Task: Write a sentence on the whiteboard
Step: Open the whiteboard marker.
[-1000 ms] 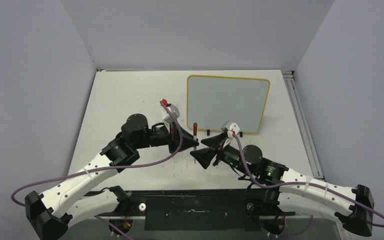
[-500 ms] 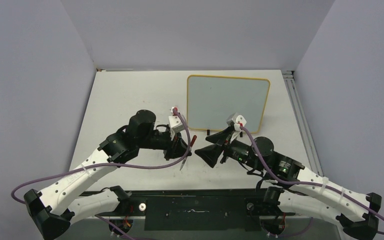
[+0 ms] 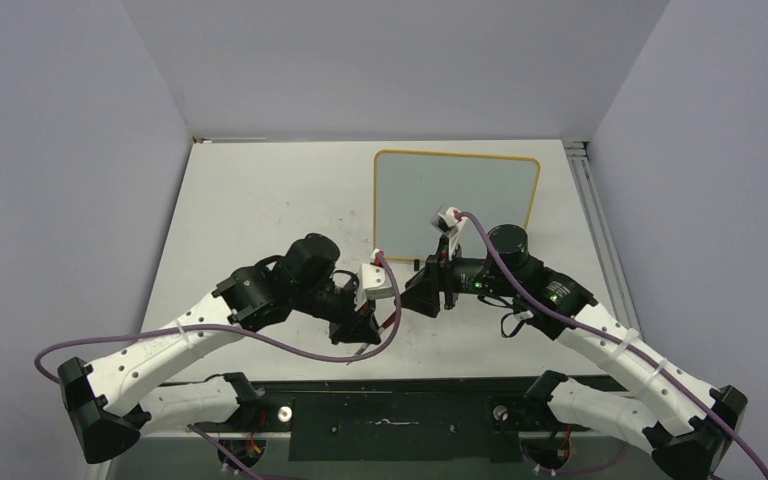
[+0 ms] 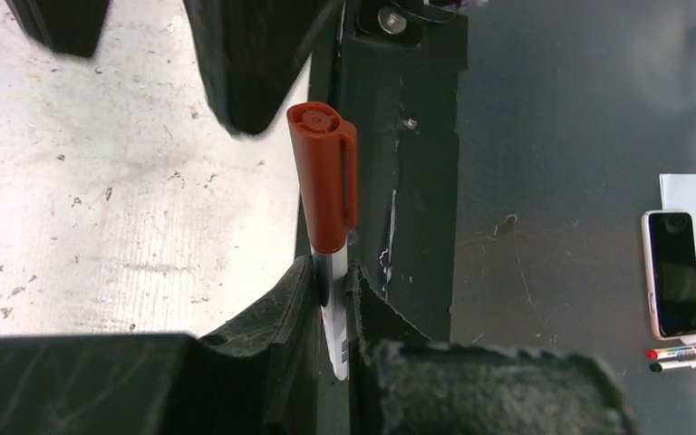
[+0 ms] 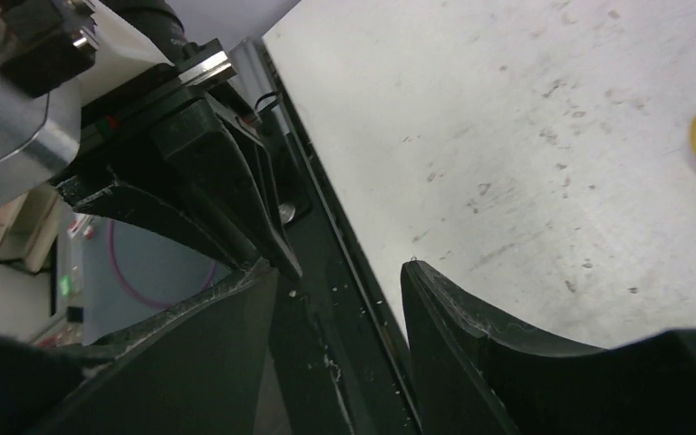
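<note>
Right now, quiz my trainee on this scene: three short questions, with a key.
1. True or false: the left hand grips a marker whose cap is on.
2. The right hand is: A) open and empty; B) shut on the marker; C) shut on the cap.
3. What writing shows on the whiteboard, seen from the top camera?
Key: 1 true; 2 A; 3 none visible.
</note>
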Available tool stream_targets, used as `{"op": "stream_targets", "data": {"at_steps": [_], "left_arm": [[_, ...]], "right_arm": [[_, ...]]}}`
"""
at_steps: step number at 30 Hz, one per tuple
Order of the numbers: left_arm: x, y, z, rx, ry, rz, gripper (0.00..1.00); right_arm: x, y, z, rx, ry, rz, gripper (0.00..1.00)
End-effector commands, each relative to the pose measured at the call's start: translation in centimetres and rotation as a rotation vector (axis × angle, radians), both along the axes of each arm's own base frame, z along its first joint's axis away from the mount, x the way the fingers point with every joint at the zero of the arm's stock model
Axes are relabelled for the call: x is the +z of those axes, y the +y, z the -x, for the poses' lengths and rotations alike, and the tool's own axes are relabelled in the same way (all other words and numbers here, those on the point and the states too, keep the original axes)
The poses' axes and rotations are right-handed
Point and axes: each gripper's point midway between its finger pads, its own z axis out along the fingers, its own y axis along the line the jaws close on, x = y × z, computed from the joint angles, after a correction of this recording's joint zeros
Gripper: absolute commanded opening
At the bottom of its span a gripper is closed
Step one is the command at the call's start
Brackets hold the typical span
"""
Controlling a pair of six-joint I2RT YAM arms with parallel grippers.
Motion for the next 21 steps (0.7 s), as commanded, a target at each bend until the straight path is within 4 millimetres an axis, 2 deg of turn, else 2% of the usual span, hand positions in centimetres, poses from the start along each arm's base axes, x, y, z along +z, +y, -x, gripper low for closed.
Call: {"op": "stream_targets", "data": {"at_steps": [1, 7, 12, 21], "left_arm": [[1.4, -0.7, 0.3, -0.047, -0.040, 0.015, 0.00], [1.1, -1.3, -0.3, -0.032, -0.048, -0.005, 0.00], [1.1, -1.6, -0.6, -0.024, -0.059, -0.013, 0.00], [0.6, -1.7, -1.2, -0.017, -0.082, -0.079, 0.00]], "right_arm": [[1.6, 1.3, 2.9, 0.191, 0.066, -0.076, 0.52], [0.7, 1.7, 3.6, 0.223, 0.151, -0.103, 0.50], [-0.9, 1.9, 3.5, 0.207, 0.217, -0.068, 0.41], [-2.3, 2.3, 3.4, 0.208, 0.287, -0.040, 0.34]]}}
